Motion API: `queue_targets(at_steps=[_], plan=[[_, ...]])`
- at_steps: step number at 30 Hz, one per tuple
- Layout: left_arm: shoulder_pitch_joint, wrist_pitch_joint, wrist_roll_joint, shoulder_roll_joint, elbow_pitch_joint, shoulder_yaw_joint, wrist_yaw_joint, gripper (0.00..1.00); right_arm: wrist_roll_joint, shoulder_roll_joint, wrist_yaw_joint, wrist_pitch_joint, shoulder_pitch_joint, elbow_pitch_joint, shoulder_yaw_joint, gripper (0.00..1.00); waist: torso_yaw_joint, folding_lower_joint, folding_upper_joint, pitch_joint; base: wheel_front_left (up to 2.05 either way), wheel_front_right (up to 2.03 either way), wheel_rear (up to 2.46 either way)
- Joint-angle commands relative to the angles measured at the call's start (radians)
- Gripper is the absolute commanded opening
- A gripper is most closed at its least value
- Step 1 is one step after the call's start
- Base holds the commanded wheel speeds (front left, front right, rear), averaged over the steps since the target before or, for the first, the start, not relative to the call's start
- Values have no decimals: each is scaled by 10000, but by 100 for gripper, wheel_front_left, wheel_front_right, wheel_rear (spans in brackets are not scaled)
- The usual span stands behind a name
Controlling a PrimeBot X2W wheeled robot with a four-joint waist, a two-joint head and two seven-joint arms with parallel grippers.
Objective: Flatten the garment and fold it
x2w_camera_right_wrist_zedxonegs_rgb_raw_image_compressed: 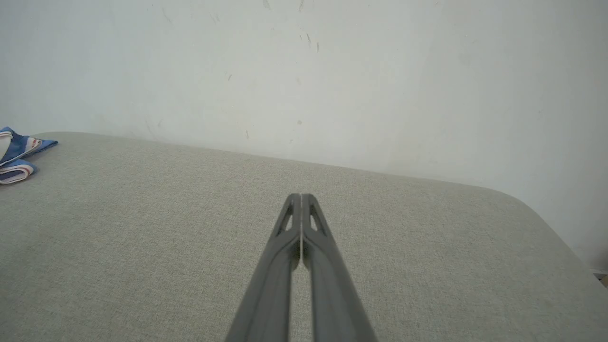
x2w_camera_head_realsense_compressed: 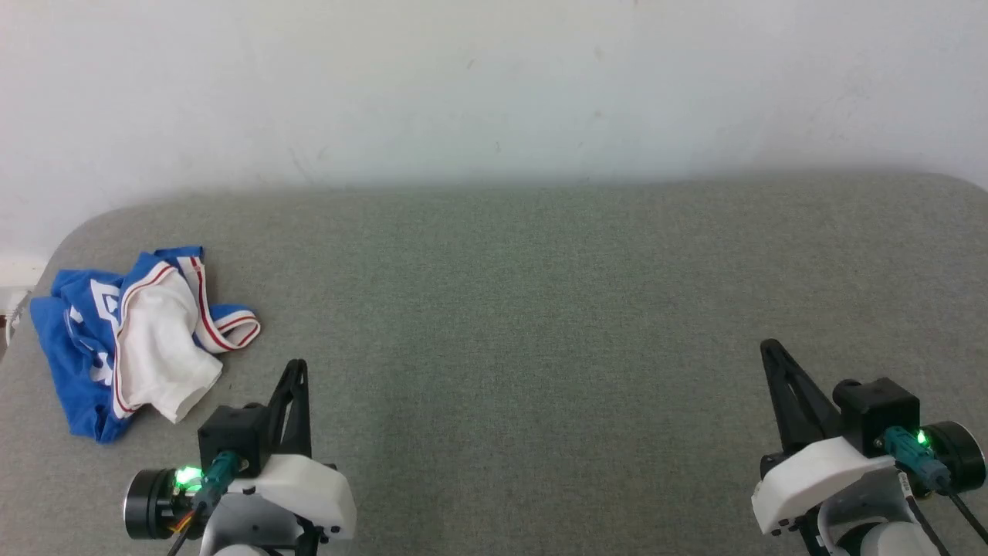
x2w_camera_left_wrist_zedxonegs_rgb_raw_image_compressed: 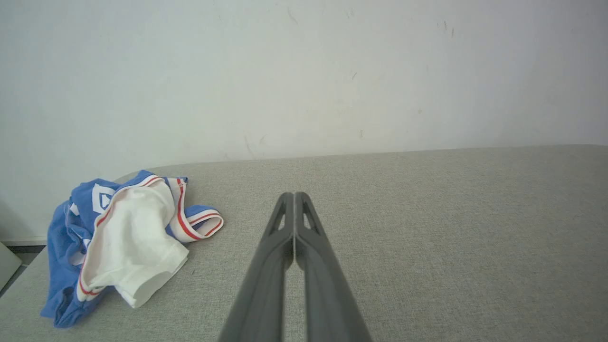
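The garment lies crumpled in a heap at the far left of the grey table, blue cloth underneath, a white sleeve with red-and-white striped trim on top. In the left wrist view the garment sits left of my fingers; a corner of the garment shows at the left edge of the right wrist view. My left gripper is shut and empty, just right of and nearer than the heap, apart from it. My right gripper is shut and empty at the lower right, far from the cloth.
The grey fabric-covered table has rounded far corners and stands against a white wall. The heap lies close to the table's left edge. A pale object shows beyond that edge.
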Motion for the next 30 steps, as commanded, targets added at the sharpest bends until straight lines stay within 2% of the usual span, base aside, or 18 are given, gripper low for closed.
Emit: queue_targets(at_steps=[1,18,19,30], plan=[[-134,1,66,-7,-51,37,-80,0,-76,40,-9,5,-147,-66,-5,0,0,0,0,0,0,0,0],[-134,1,66,-7,-51,37,-80,0,-76,40,-9,5,-147,-66,-5,0,0,0,0,0,0,0,0],[3,-1,-2,0,4,-2,4,100,3,-2,0,0,3,4,0,100,0,0,0,0,0,0,0],[-3,-134,-79,0,88,-85,19,100,89,-7,0,-134,-14,128,-27,100,0,0,0,7,0,0,0]])
